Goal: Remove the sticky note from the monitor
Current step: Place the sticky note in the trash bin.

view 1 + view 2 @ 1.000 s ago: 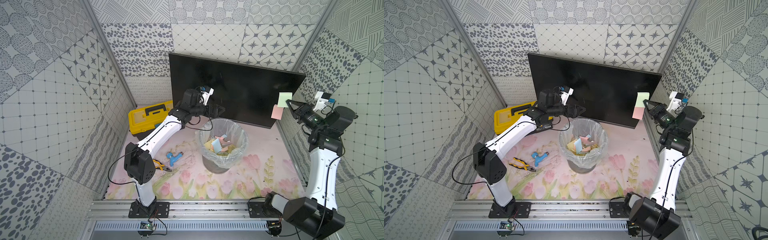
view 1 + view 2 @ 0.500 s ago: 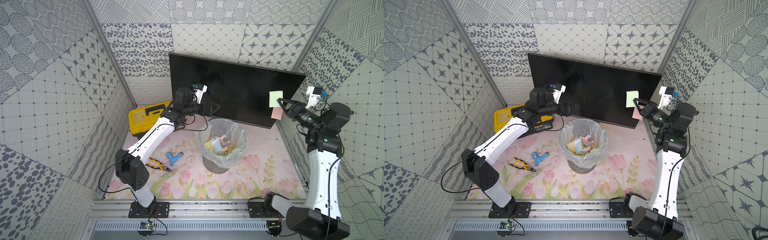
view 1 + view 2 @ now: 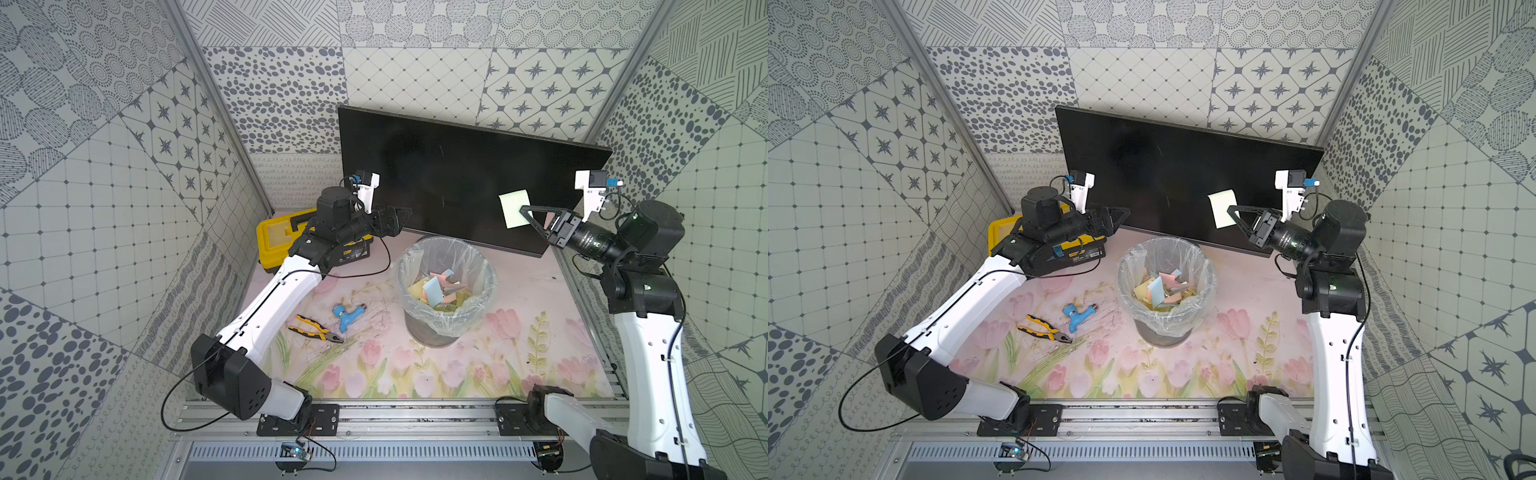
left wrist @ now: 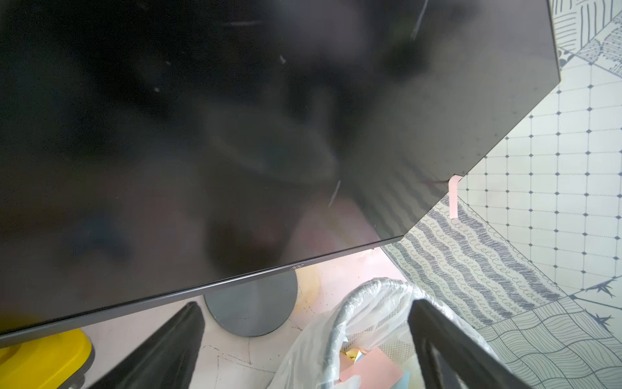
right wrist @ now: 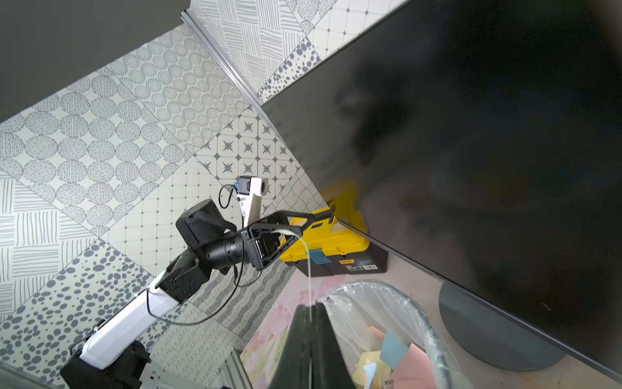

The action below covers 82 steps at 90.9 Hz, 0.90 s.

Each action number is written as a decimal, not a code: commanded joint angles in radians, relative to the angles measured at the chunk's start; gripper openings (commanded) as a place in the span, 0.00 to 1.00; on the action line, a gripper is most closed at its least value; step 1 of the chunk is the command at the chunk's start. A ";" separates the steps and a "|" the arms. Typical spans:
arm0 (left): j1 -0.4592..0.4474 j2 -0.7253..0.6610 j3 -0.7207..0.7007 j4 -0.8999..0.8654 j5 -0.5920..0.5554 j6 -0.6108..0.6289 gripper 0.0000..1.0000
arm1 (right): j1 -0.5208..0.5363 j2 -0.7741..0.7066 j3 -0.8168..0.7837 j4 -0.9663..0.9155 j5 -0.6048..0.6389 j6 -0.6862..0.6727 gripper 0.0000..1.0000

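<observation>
Toolbox (image 3: 282, 232) in yellow sat at the far left of the counter (image 3: 536, 291), just beside the left edge of the monitor (image 3: 457, 166). Left claw (image 3: 401, 221) hung to its right, in front of the screen's lower left corner, jaws spread wide and grasping nothing. Nearer, pliers (image 3: 316, 328) and a small blue part (image 3: 347, 318) lay side by side on the counter. A lined bin (image 3: 432, 332) in the middle held loose coloured notes. Right of it, the right claw (image 3: 523, 210) was clenched on a pale green sticky note (image 3: 513, 205), held in the air before the screen's right part and apart from the glass. In the left wrist view a pink note (image 4: 453, 198) clung to the monitor's right edge.
</observation>
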 commanded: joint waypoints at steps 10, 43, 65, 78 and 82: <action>0.019 -0.073 -0.014 -0.086 0.045 -0.015 0.99 | 0.054 -0.009 0.051 -0.101 0.041 -0.127 0.00; 0.019 -0.047 0.074 -0.503 0.298 0.062 0.81 | 0.250 0.050 0.117 -0.398 0.222 -0.337 0.00; 0.009 -0.060 -0.001 -0.589 0.314 0.082 0.64 | 0.486 0.155 0.140 -0.588 0.480 -0.448 0.00; -0.008 -0.058 -0.039 -0.595 0.304 0.089 0.59 | 0.567 0.200 0.132 -0.590 0.556 -0.456 0.00; -0.014 -0.054 -0.048 -0.595 0.298 0.090 0.59 | 0.588 0.217 0.130 -0.590 0.568 -0.457 0.00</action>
